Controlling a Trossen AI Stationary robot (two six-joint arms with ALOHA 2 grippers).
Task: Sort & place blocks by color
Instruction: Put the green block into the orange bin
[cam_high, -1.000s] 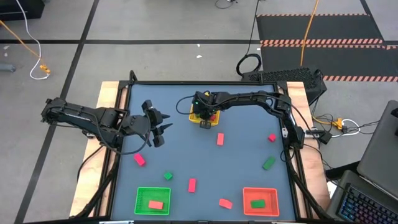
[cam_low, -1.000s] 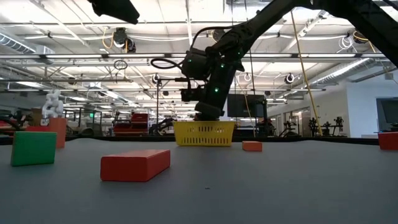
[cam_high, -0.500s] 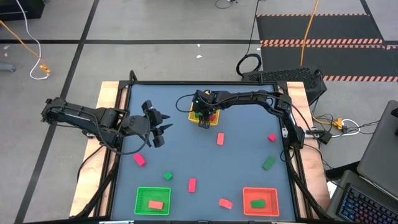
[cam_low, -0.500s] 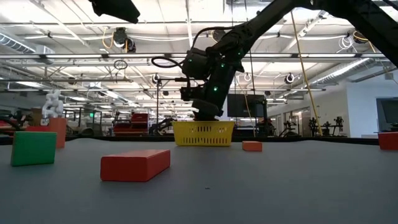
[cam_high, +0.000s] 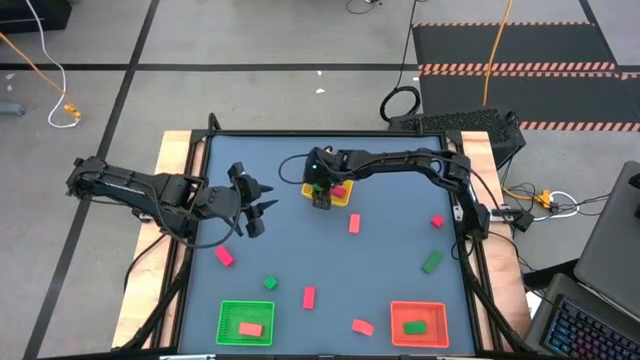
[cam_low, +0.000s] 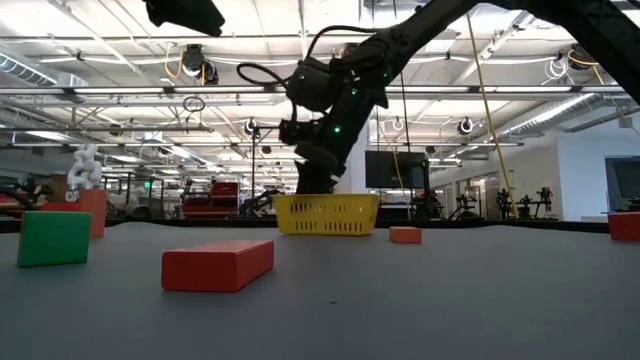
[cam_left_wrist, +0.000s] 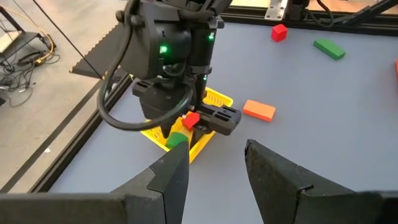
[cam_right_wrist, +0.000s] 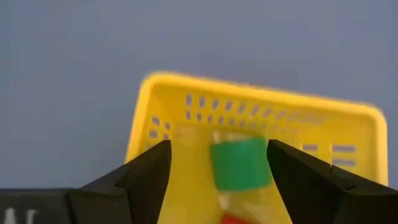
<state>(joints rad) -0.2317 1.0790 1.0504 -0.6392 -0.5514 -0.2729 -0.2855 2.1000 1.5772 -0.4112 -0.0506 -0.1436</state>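
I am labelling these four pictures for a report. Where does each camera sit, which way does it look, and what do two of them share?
High view: above, looking straight down at the table, both arms, the left gripper waiting at the left.
Low view: at table height, looking level across; one arm comes from above.
Left wrist view: looks past its own open fingers at the right arm.
Right wrist view: looks between its open fingers down at a green block.
All four share the yellow basket.

Robot lab: open-truss ceiling (cam_low: 120, 60)
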